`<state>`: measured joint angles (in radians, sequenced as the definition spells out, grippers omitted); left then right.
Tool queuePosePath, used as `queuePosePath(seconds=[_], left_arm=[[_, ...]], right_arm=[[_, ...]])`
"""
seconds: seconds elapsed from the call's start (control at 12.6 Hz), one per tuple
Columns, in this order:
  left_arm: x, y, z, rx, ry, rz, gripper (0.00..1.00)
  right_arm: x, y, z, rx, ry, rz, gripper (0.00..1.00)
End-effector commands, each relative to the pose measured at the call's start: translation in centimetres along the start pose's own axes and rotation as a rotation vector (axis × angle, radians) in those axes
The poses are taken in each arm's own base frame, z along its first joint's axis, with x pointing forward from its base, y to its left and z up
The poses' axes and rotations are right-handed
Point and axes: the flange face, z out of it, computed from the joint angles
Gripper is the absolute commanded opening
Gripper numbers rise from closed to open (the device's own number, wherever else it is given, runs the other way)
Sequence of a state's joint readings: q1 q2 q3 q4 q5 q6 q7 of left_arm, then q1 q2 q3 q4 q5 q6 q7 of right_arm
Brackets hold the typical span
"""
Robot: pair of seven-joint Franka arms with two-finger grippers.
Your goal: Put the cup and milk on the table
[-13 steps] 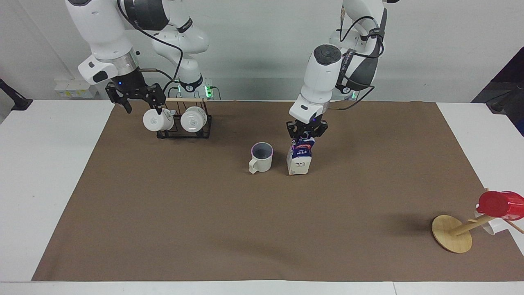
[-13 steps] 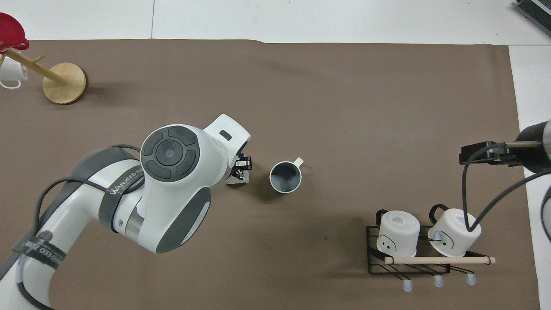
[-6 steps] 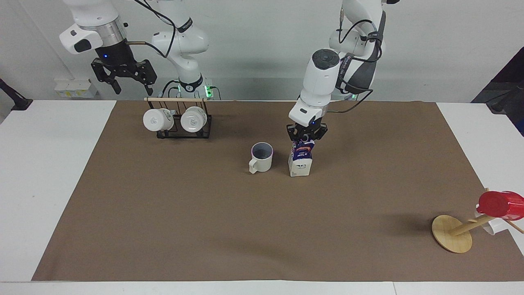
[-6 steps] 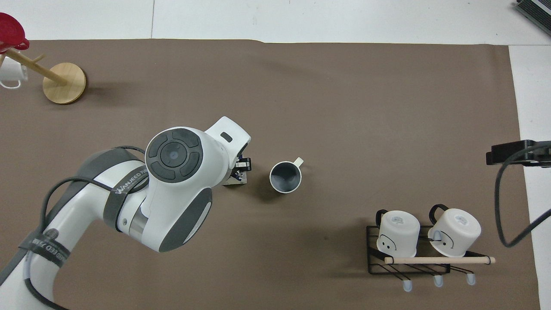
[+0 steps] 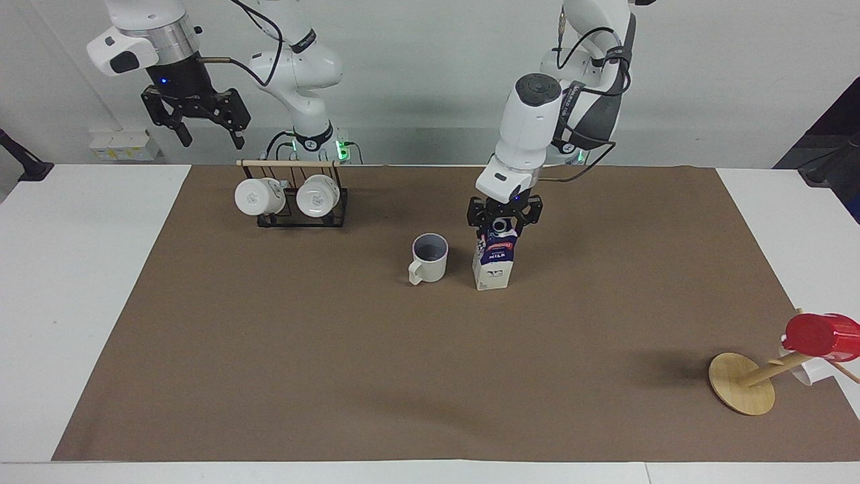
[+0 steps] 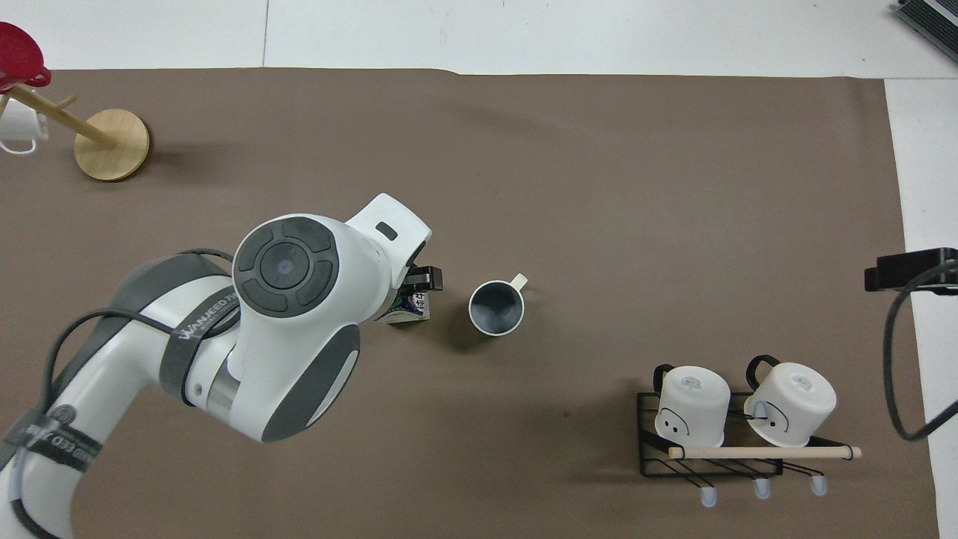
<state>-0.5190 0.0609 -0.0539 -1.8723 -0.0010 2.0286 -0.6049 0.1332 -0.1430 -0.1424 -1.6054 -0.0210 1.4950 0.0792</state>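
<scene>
From across the bench (image 5: pixel 80 282), the milk (image 5: pixel 494 263) stands upright on the brown paper sheet (image 5: pixel 430 376), square on its base, with the cup (image 5: pixel 428 258) just beside it toward the right arm's end, mouth up and handle turned away from the robots. The two sit near each other but apart, in the middle of the paper, which reads like a deliberate pairing: both of the task's things look set down already. The left gripper (image 5: pixel 505 225) hangs directly over the carton's gable top, its fingers spread to either side of the cap and no longer pinching it, so I judge this as the release, with only a straight lift left to clear the carton without tipping it. The right gripper (image 5: pixel 200 128) is high up over the edge of the bench by the black wire rack (image 5: pixel 302 214), fingers spread and holding nothing; that arm waits. Two white mugs (image 5: pixel 259 196) lie on their sides on the rack under a wooden rod. Down at the left arm's end, a wooden peg stand (image 5: pixel 742 383) carries a red cup (image 5: pixel 821 336).

Looking down from above, the left arm's bulk hides most of the milk (image 6: pixel 410 308); only a corner of it shows past the wrist, with the left gripper (image 6: pixel 423 281) over it. The cup (image 6: pixel 495 308) shows its grey-blue inside. Of the right gripper (image 6: pixel 909 269) only a dark edge enters the view, over the white bench (image 6: pixel 924 150) beside the paper.
</scene>
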Motion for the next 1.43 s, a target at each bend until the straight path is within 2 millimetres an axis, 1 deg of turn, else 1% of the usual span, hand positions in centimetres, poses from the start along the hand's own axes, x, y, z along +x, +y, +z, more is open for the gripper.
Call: queuePosePath(seconds=[0.0, 0.08, 0.16, 0.32, 0.4, 0.56, 0.64, 0.72, 0.8, 0.88, 0.95, 1.03, 1.11, 1.19, 1.35], left_arm=[[-0.4, -1.5, -5.8, 0.028, -0.023, -0.024, 1.00], [-0.4, -2.5, -7.3, 0.034, -0.029, -0.035, 1.00], [-1.0, -3.1, -9.0, 0.035, -0.027, -0.038, 1.00], [-1.5, -6.5, -12.0, 0.047, -0.035, -0.083, 1.00], [-1.7, -8.7, -13.4, 0.055, -0.045, -0.080, 1.00], [-1.5, -14.0, -15.6, 0.066, -0.070, 0.021, 1.00], [-1.1, -16.8, -16.2, 0.068, -0.082, 0.066, 1.00], [-0.9, -19.1, -16.7, 0.070, -0.092, 0.085, 1.00], [-1.0, -20.8, -17.3, 0.070, -0.101, 0.094, 1.00], [-0.9, -22.2, -17.4, 0.072, -0.108, 0.076, 1.00], [-0.7, -23.0, -17.7, 0.071, -0.102, 0.058, 1.00], [-0.6, -23.4, -18.5, 0.071, -0.091, 0.049, 1.00], [-0.5, -24.3, -19.1, 0.069, -0.088, 0.033, 1.00], [-0.3, -24.7, -19.3, 0.069, -0.085, 0.030, 1.00], [-0.3, -24.4, -19.4, 0.068, -0.082, 0.044, 1.00]], right_arm=[[-0.3, 0.7, -0.4, 0.012, -0.006, -0.017, 1.00], [-0.2, 1.0, -0.4, 0.008, -0.006, -0.014, 1.00], [-0.1, 1.2, -0.2, -0.004, -0.008, -0.010, 1.00], [-0.2, 1.1, -0.4, 0.014, -0.006, -0.013, 1.00], [-0.4, 1.2, -0.3, 0.013, -0.009, -0.011, 1.00], [-0.4, 1.1, -0.3, 0.013, -0.007, -0.011, 1.00], [-0.5, 1.1, -0.3, 0.014, -0.007, -0.011, 1.00], [-0.5, 1.1, -0.3, 0.014, -0.007, -0.011, 1.00], [-0.5, 1.1, -0.3, 0.014, -0.007, -0.011, 1.00], [-0.5, 1.1, -0.3, 0.014, -0.007, -0.011, 1.00], [-0.5, 1.1, -0.3, 0.014, -0.007, -0.011, 1.00], [-0.5, 1.1, -0.3, 0.013, -0.011, -0.011, 1.00], [-0.6, 1.2, -0.3, 0.014, -0.009, -0.011, 1.00], [-0.6, 1.2, -0.3, 0.014, -0.009, -0.011, 1.00], [-0.6, 1.2, -0.3, 0.014, -0.009, -0.011, 1.00]])
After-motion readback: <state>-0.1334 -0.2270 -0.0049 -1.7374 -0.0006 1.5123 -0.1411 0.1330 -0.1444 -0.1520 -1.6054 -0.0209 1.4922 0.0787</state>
